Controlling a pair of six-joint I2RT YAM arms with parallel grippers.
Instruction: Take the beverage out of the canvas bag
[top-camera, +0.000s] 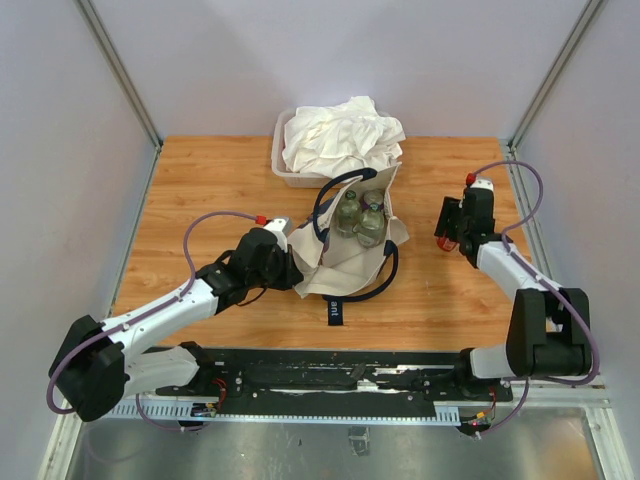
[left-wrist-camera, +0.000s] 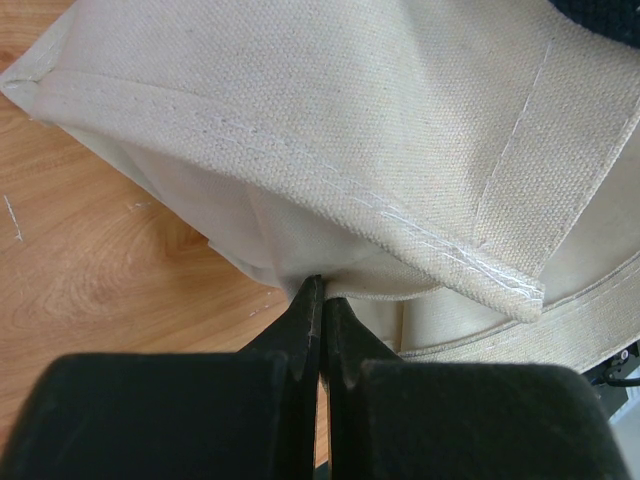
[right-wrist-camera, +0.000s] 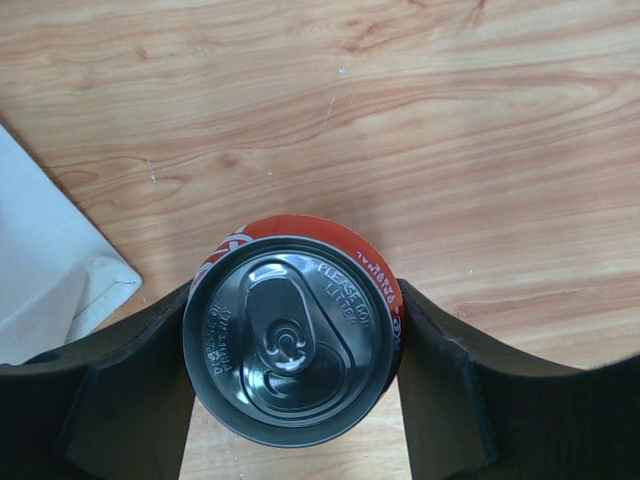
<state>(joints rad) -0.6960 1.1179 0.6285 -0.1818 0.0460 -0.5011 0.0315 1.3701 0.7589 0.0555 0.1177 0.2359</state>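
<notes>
Robot lab test cell. Light wood-grain tabletop (top-camera: 200, 180) boxed in by plain pale wall panels (top-camera: 340, 60) on silver aluminium frame struts (top-camera: 118, 70). White-and-black left robot arm (top-camera: 160, 315) and right robot arm (top-camera: 510, 270) mounted at black base rail (top-camera: 330, 372). Purple cables (top-camera: 192, 240) loop along both.
</notes>
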